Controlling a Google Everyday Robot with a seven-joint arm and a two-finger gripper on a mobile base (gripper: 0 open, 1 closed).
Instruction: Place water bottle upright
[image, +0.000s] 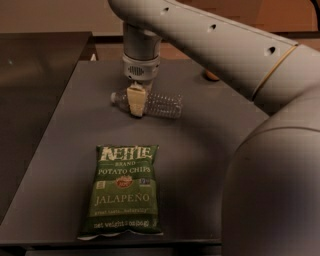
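Note:
The water bottle is clear and ribbed. It lies on its side on the dark grey table, with its white cap pointing left, towards the far middle of the table. My gripper hangs straight down from the wrist and is down at the bottle, near its neck end. It covers part of the neck and label. The bottle rests on the table surface.
A green Kettle Jalapeño chip bag lies flat on the near part of the table. A small tan object sits at the far edge behind my arm. A second dark surface adjoins on the left. My arm fills the right side.

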